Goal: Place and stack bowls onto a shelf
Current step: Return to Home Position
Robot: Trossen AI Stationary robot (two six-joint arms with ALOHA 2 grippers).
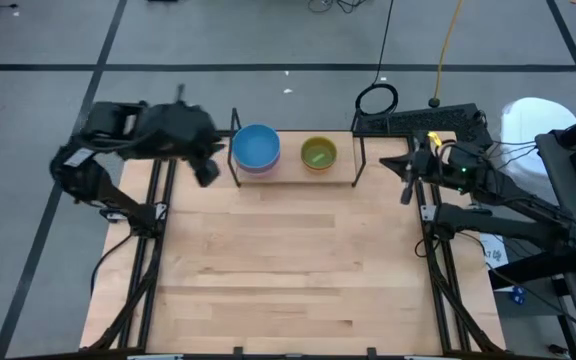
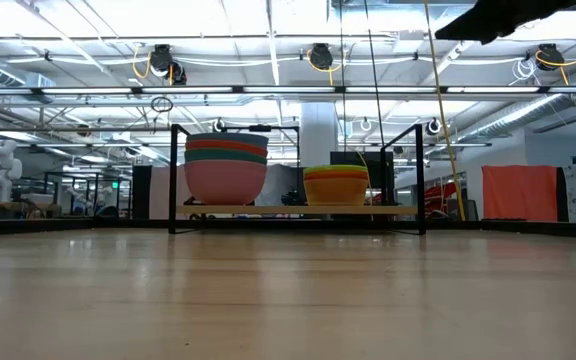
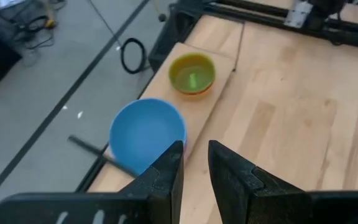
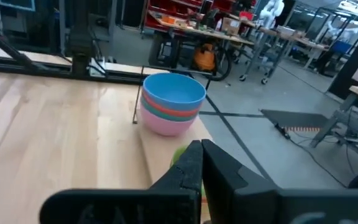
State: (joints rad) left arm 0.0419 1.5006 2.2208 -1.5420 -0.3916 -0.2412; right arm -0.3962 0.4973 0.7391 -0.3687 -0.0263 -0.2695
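Note:
The shelf [image 1: 293, 172], a black rod rack with a light plank [image 2: 298, 210], stands at the table's far edge. On its left part sits a stack of bowls [image 2: 226, 168] with a pink one at the bottom and a blue one [image 1: 256, 146] on top. To the right of it is a lower stack [image 2: 336, 185], its top bowl green [image 1: 318, 153]. My left gripper [image 3: 194, 167] hovers left of the shelf [image 1: 208, 170], open and with nothing between its fingers. My right gripper [image 4: 201, 163] hangs right of the shelf [image 1: 406, 182], shut and with nothing in it.
Bare tabletop [image 1: 288, 270] spreads in front of the shelf toward the near edge. Black frame rails [image 1: 148, 260] run along both sides of the table. A coiled cable [image 1: 377, 98] and a black box [image 1: 408, 122] lie past the far edge.

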